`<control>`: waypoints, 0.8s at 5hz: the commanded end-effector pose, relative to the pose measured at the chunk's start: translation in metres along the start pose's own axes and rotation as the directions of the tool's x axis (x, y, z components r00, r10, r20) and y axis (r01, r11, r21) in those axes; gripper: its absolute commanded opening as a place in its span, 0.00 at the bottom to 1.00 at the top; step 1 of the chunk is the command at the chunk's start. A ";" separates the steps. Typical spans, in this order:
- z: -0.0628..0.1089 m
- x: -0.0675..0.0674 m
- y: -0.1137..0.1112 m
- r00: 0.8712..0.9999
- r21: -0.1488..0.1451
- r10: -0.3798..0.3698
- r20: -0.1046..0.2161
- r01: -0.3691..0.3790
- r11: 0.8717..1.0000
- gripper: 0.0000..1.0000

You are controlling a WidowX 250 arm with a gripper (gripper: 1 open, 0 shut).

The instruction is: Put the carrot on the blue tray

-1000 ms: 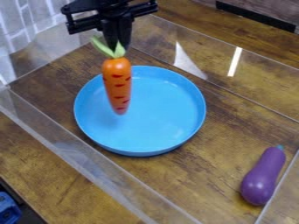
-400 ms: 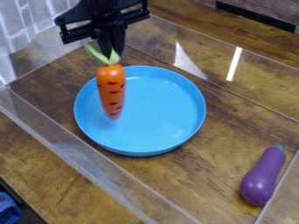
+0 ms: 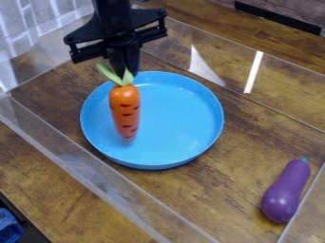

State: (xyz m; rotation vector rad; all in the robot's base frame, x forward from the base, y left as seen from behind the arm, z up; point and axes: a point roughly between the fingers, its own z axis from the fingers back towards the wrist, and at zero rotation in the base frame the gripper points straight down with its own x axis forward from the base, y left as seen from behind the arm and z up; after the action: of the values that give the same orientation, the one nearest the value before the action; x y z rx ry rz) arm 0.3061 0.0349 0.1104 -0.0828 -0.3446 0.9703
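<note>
An orange carrot (image 3: 124, 111) with dark notches hangs upright from its light green leafy top, which my black gripper (image 3: 121, 65) is shut on. It dangles over the left part of the round blue tray (image 3: 184, 128), its tip close to the tray floor; whether it touches I cannot tell. The tray lies on the wooden table inside a clear-walled enclosure.
A purple eggplant (image 3: 287, 190) lies at the lower right of the table, well away from the tray. Clear plastic walls (image 3: 76, 157) border the work area on the left and front.
My gripper has come down with the carrot, bringing it lower over the left part of the tray. The eggplant and tray have not moved.
</note>
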 end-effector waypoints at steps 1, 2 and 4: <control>0.010 0.007 -0.005 0.998 -0.069 -0.042 0.048 0.046 0.997 0.00; 0.001 0.014 -0.008 0.998 -0.064 -0.035 0.059 0.039 0.997 0.00; -0.021 0.027 -0.005 0.996 -0.058 -0.048 0.080 0.053 0.997 0.00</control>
State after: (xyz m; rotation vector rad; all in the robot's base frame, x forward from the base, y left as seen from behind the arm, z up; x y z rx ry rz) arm 0.3257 0.0536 0.0846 -0.0745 -0.3942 0.9147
